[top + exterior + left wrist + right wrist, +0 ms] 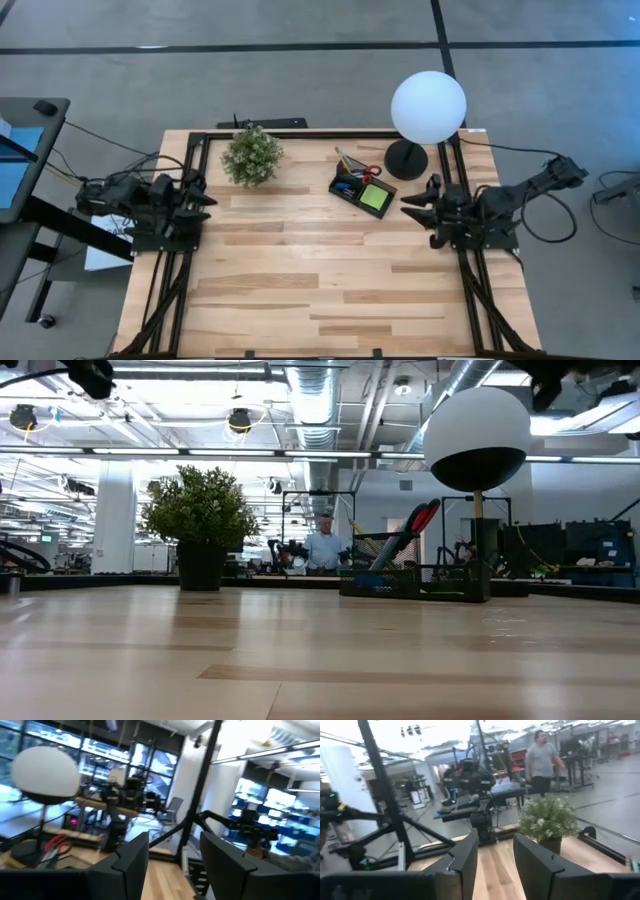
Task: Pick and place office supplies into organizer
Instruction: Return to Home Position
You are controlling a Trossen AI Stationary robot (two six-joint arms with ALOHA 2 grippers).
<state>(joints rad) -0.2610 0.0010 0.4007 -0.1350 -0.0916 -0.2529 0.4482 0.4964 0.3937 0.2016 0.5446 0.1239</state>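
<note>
Small black rectangular organizer [352, 199], holding red-handled scissors [371, 171] and a lime-green sticky-note pad [376, 197], stands on the wooden surface [300, 280] near the right end effector [495, 836], just ahead of it, and well apart from the left end effector [174, 837]. Both are released and empty. The supplies are probably light and stiff; the scissors are best taken by the handles.

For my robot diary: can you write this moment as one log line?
left gripper: open, table's left side | right gripper: open, right side | scissors, sticky-note pad: in organizer

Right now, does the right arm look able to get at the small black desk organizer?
Probably yes. The right hand is open near the small black organizer, with only bare wooden table between them; the round black lamp base stands aside.
</note>
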